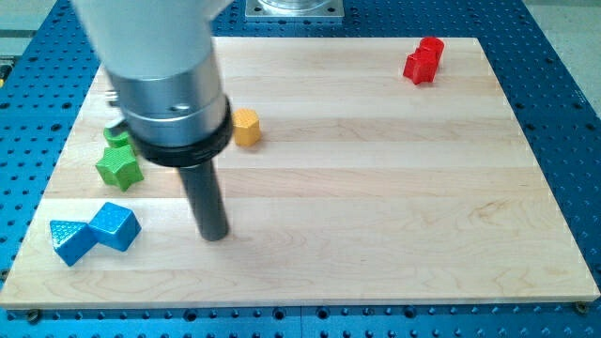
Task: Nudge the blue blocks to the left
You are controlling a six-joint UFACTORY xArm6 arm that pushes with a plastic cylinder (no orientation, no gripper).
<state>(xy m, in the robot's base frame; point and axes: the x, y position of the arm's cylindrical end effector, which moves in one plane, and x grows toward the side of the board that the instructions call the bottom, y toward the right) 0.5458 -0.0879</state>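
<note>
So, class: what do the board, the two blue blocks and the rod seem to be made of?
Board: pale wood, matte, with visible grain and plank seams. Blue blocks: probably painted wood or plastic, with soft highlights on their faces; the look leaves it open. Rod: dark, smooth, likely plastic or metal; my tip stands right of the blue blocks, apart.

board point(376, 188): pale smooth wood | blue blocks point(94, 232): glossy | rod point(207, 202): matt dark

my tip point(216, 235) just right of blue blocks point(94, 232), green star point(119, 167) above
</note>
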